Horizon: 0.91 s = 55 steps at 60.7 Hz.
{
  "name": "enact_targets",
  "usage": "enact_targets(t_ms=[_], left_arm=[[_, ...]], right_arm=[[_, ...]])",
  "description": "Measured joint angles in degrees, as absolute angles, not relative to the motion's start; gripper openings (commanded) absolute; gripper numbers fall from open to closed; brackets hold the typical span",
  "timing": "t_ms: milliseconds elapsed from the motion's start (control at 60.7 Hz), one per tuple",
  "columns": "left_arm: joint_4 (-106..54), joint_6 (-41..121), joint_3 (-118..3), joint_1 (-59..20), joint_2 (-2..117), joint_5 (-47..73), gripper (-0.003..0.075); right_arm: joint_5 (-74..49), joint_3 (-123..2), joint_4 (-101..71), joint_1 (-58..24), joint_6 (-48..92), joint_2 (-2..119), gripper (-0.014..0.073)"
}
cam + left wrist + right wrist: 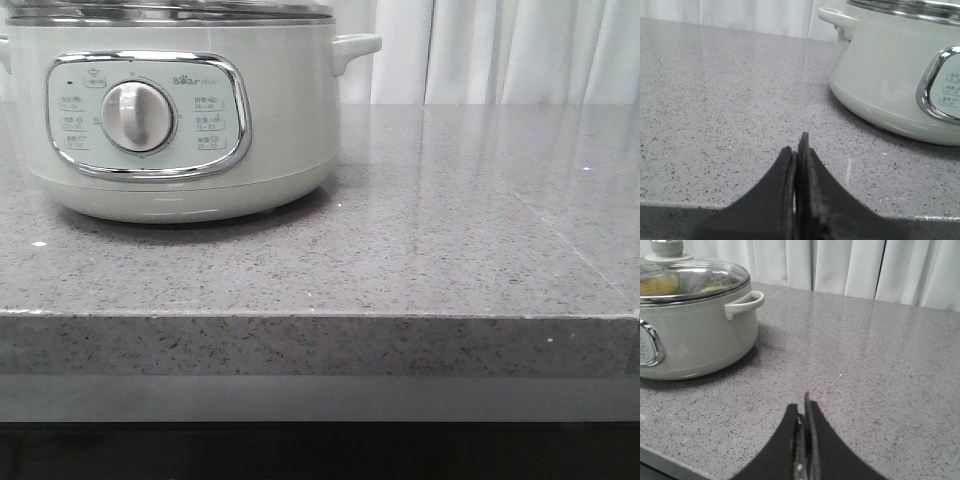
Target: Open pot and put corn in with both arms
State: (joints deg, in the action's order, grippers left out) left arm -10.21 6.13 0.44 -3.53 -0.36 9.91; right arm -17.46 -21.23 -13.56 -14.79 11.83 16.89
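1. The pot (170, 110) is seen at the far left of the grey speckled counter (450, 250), its dial panel (148, 115) turned to the near edge; the glass lid (687, 277) with its knob (667, 247) is seated on the steel rim, so the pot is judged closed.
2. Through the lid glass, in the right wrist view, yellow shapes (660, 285) are made out inside the pot; whether these are the corn cannot be told, and no cob is seen lying anywhere on the counter.
3. The left gripper (799, 150) is held low near the front edge, left of the pot, its fingers pressed together with nothing between them; the right gripper (805, 412) is likewise closed and empty, near the front edge and well right of the pot's side handle (745, 302).
4. White curtains (500, 50) are hung behind the counter.
5. Risks, as judged: the small knob could be slipped off if pinched off-centre, so that the lid is dropped on the rim; the pot could be pushed along the smooth counter if the lid is lifted at a tilt; if the cob is outside every view, a reach could be made blind and the pot struck.
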Motion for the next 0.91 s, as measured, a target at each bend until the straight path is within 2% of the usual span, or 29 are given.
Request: enact_targets(t_ms=[214, 395, 626, 906], left_arm=[[-10.2, 6.1, 0.4, -3.5, -0.4, 9.9, -0.0018], [-10.2, 6.1, 0.4, -3.5, -0.4, 9.9, -0.0018], [-10.2, 6.1, 0.4, -3.5, -0.4, 9.9, -0.0018], [-10.2, 6.1, 0.4, -3.5, -0.4, 9.9, -0.0018]], right_arm=[[-11.5, -18.6, -10.8, -13.7, 11.8, 16.6, -0.0062], [-5.1, -10.0, -8.6, -7.9, 11.5, 11.2, -0.0062], [-5.6, 0.3, -8.3, -2.1, 7.7, 0.1, -0.0062], [-7.3, 1.6, -9.2, -1.3, 7.2, -0.5, -0.0062]])
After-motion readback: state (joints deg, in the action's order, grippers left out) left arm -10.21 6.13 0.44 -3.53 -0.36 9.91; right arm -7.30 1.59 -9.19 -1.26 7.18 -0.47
